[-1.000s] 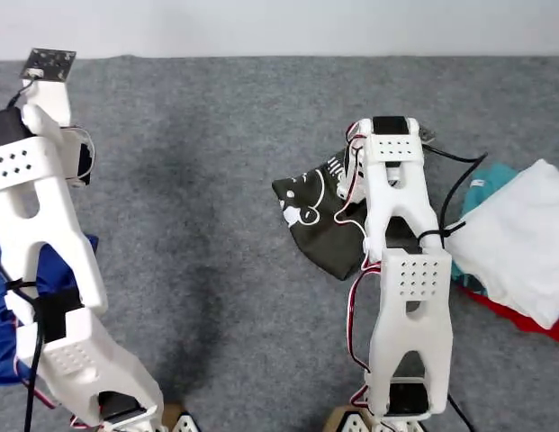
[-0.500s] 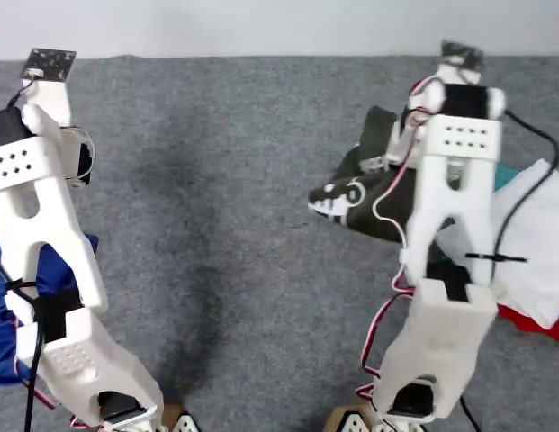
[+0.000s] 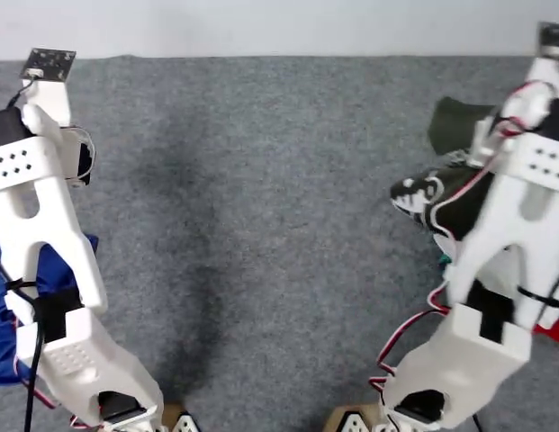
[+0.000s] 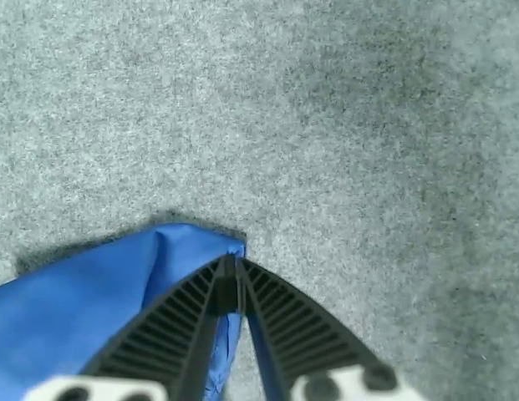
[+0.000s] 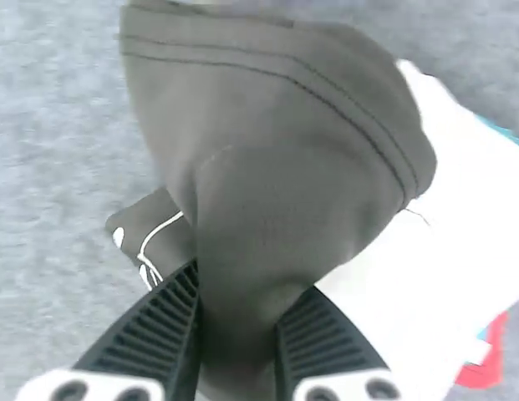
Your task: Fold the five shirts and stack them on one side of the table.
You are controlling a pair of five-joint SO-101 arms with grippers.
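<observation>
My right gripper [image 5: 236, 330] is shut on a dark shirt [image 5: 276, 184] with a white print, holding it lifted over the pile at the table's right side. In the high view the dark shirt [image 3: 446, 193] hangs beside the right arm. Under it lie a white shirt [image 5: 443, 251], a teal one [image 5: 510, 132] and a red one [image 5: 491, 366]. My left gripper [image 4: 236, 280] is shut, its tips just above the corner of a blue shirt [image 4: 83, 309]. That blue shirt [image 3: 4, 310] lies at the table's left edge, partly behind the left arm.
Grey carpet [image 3: 261, 225] covers the table between the two arms. The table's far edge meets a pale wall [image 3: 279, 27]. The right arm's cables [image 3: 414, 333] hang near its base.
The right arm has swung to the right and lifted, carrying the dark shirt from the table's middle right toward the pile at the right edge. The left arm has stayed still.
</observation>
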